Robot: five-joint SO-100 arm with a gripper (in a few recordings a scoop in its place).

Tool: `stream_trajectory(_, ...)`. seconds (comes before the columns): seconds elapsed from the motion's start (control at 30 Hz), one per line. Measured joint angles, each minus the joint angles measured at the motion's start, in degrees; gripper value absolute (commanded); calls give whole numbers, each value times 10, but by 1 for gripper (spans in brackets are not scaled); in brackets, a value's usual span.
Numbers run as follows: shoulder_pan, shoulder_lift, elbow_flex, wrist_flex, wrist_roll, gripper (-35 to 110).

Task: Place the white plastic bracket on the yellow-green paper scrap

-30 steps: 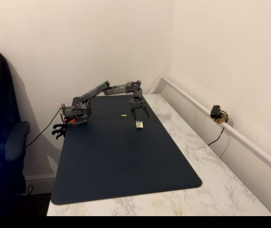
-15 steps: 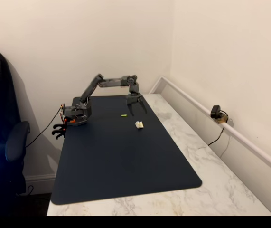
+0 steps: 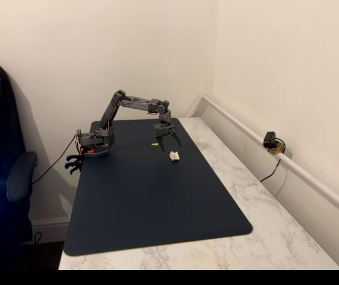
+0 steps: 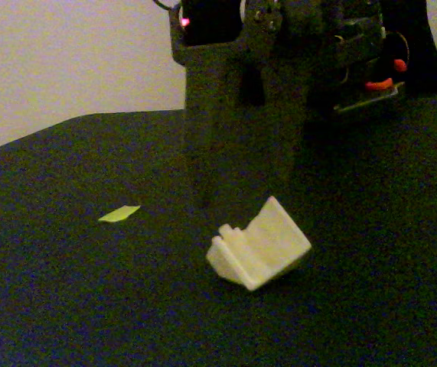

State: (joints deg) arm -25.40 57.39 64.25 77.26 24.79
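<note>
The white plastic bracket (image 3: 174,156) lies on the dark blue mat (image 3: 151,202), tilted on one edge in the low fixed view (image 4: 258,245). The yellow-green paper scrap (image 3: 155,144) lies flat on the mat a short way to the bracket's left (image 4: 119,214), apart from it. My gripper (image 3: 168,143) hangs open just above the mat, behind the bracket and between it and the scrap, holding nothing. In the low fixed view its dark body (image 4: 241,115) looms behind the bracket.
The arm's base (image 3: 95,145) is clamped at the mat's back left corner. A small camera (image 3: 270,141) sits by the wall rail on the right. An office chair (image 3: 6,178) stands left of the marble table (image 3: 264,208).
The gripper has lifted off the bracket and drawn back to the left, then dipped a little. It stays open. The bracket and the scrap have not moved.
</note>
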Motion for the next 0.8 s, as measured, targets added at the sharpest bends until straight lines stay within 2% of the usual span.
stream_trajectory(0.53,5,-152,-167,41,-4,36)
stream_trajectory(0.63,8,-180,-214,69,-5,21)
stream_trajectory(0.8,15,-190,-254,91,0,6)
